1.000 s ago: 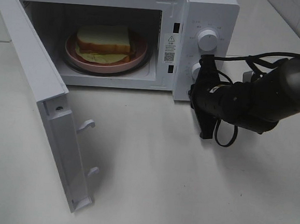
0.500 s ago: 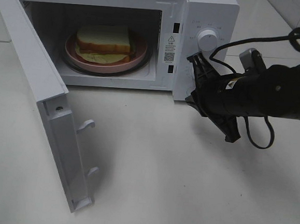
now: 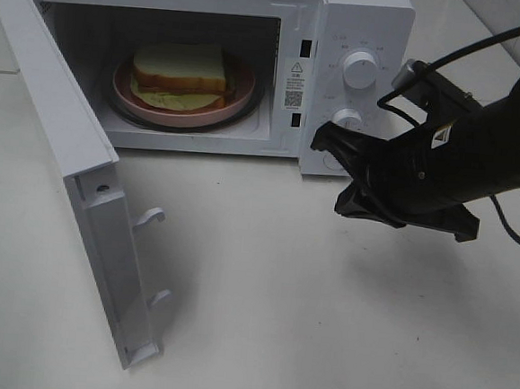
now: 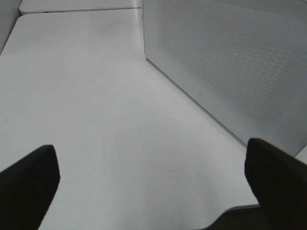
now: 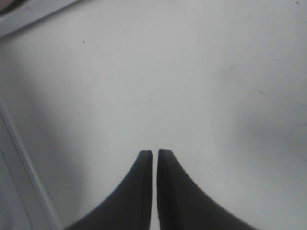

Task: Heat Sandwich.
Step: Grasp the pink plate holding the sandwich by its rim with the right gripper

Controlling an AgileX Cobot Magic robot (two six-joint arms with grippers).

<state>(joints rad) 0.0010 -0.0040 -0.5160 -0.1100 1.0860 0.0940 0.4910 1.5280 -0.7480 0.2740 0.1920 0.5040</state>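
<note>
— Our right gripper (image 5: 155, 153), jaws pressed together, has swung off the lower dial (image 3: 347, 119).

— Yet the microwave door (image 3: 66, 143) hangs open, with the sandwich (image 3: 180, 65) inside on its pink plate (image 3: 242, 97); we likely shut it next. Our left gripper (image 4: 153, 177) stays spread, empty.

Matte black right arm (image 3: 478, 167), looping black cables (image 3: 451, 58), small white label (image 3: 443, 134), tapered black claw (image 5: 154, 154)

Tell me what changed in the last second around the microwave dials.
The right gripper, shut and empty, backed off the lower dial and rolled sideways; the dial is now uncovered. Sandwich, pink plate and open door stayed put.
</note>
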